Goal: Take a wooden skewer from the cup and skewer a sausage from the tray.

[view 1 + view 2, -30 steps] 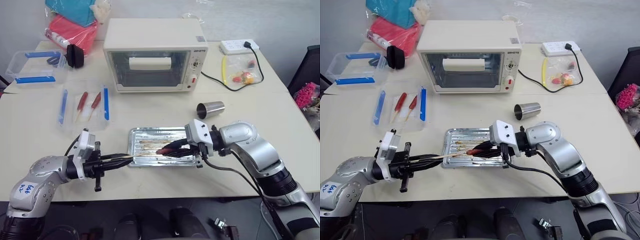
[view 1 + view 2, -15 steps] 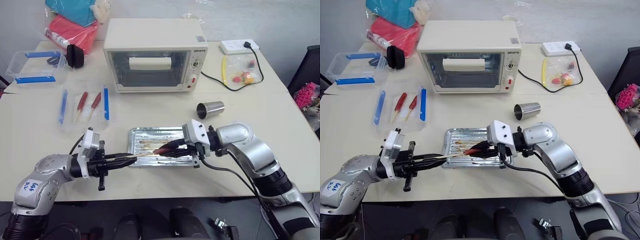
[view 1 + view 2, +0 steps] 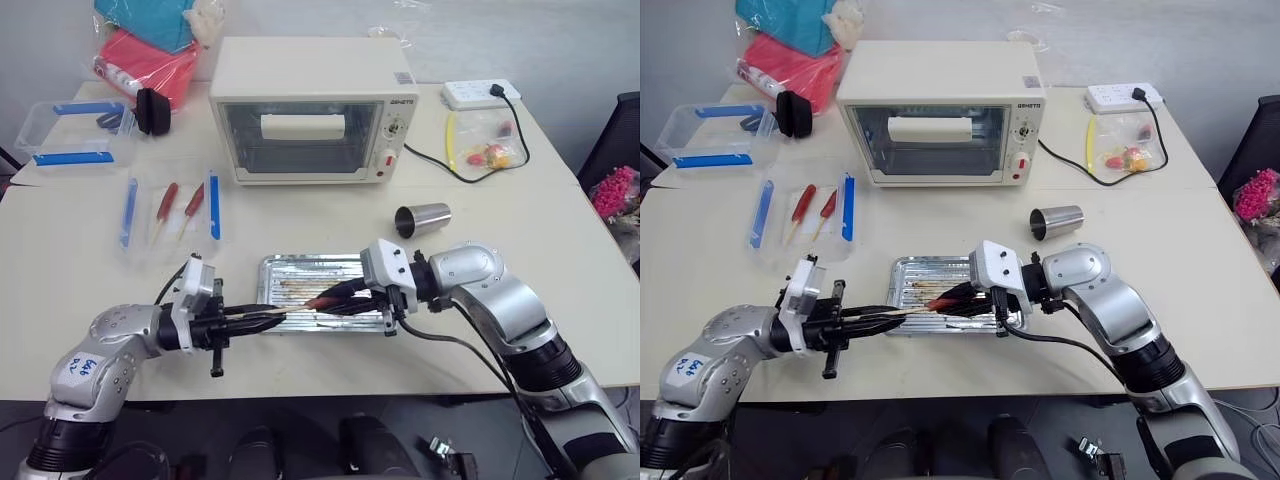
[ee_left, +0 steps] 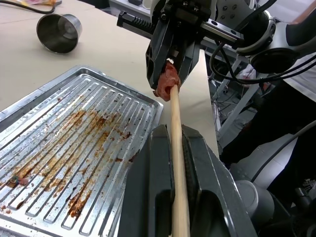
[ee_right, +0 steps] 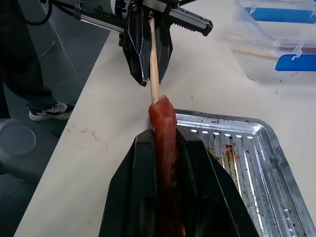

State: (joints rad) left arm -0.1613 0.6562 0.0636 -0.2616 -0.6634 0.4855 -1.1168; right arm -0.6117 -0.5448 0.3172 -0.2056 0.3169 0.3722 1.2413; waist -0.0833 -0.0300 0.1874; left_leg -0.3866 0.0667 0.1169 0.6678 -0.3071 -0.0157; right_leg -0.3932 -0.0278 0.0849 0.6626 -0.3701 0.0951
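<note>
Now, above the tray, the left end effector clenches the skewer, whose tip could split the sausage sideways in the right end effector's grasp if misaligned.

Bare table lies left of the tray; the cup lies on its side behind-right.

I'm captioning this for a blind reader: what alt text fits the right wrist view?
The right end effector is shut on a red-brown sausage whose end meets a wooden skewer held by the left end effector, above the table edge beside a greasy metal tray.
</note>
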